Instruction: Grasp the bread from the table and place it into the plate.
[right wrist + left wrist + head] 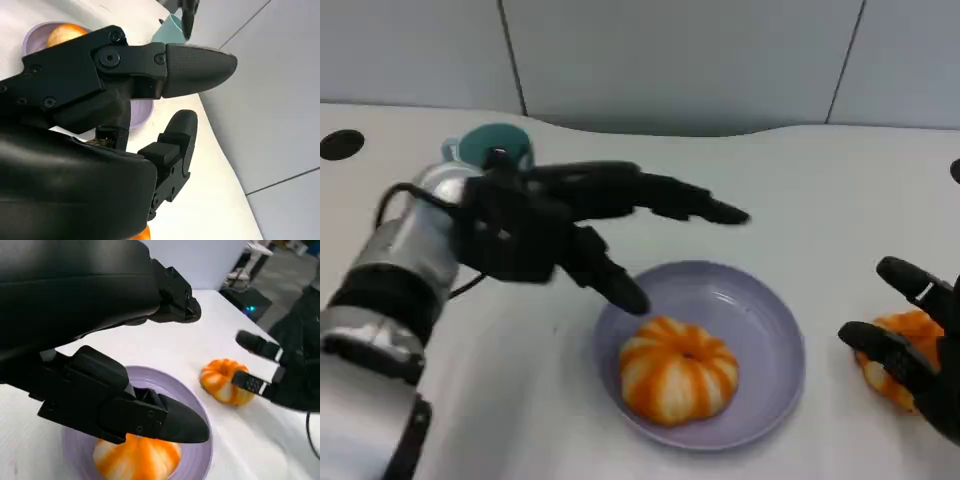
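Observation:
A lavender plate [768, 325] sits at the table's middle front with an orange-and-white pumpkin-shaped bread [678, 370] lying in it. My left hand [560, 225] hovers over the plate's left rim, fingers spread and holding nothing; the left wrist view shows this hand [95, 380] above the same bread [135, 460] and plate [192, 400]. A second bread [892, 350] lies on the table to the right. My right hand [920, 345] is at it with fingers apart, hovering above the bread [222, 382] without closing on it. The right hand [100, 125] fills much of its own wrist view.
A teal cup [495, 146] stands at the back left, behind my left forearm. A dark round hole [340, 143] marks the table's far left. Grey wall panels rise behind the table's rear edge.

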